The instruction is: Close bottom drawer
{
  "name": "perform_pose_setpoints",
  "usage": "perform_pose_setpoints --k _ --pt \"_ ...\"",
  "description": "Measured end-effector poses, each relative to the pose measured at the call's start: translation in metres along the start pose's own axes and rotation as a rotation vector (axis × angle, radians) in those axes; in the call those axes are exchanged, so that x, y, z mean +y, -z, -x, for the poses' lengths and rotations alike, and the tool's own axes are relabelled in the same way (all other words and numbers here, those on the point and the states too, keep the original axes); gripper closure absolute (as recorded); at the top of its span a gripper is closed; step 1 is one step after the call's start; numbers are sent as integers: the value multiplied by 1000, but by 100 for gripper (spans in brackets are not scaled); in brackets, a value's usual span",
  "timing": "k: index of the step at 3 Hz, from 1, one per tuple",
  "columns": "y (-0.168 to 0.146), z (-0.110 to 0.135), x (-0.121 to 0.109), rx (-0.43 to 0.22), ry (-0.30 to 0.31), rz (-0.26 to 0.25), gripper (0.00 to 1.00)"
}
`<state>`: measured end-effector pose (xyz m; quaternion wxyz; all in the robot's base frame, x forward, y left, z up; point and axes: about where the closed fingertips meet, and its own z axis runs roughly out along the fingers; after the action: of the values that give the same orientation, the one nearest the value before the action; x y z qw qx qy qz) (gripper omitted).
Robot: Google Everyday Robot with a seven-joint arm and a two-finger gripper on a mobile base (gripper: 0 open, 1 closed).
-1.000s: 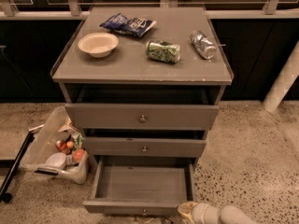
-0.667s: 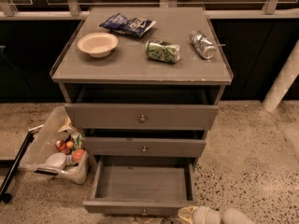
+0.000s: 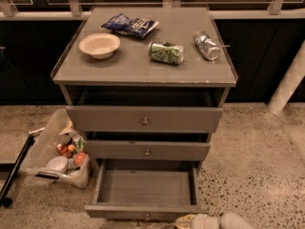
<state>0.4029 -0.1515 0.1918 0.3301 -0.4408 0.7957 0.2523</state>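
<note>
Bottom drawer (image 3: 145, 187) stands pulled well out, empty; my gripper (image 3: 198, 221) sits by its front right corner, grip state I cannot tell; the whole push remains.

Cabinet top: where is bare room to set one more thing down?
The front strip of the cabinet top, before the bowl, green can and silver can, is bare. The back is crowded around the chip bag. The open bottom drawer is empty too; the gripper sits at its front right corner.
</note>
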Motion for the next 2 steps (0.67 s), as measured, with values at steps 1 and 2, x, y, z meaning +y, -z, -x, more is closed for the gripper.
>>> perform_pose_setpoints --k 1,2 --pt "-18 -2 0 -4 -11 33 100" --pt "-20 -2 0 -4 -12 36 84"
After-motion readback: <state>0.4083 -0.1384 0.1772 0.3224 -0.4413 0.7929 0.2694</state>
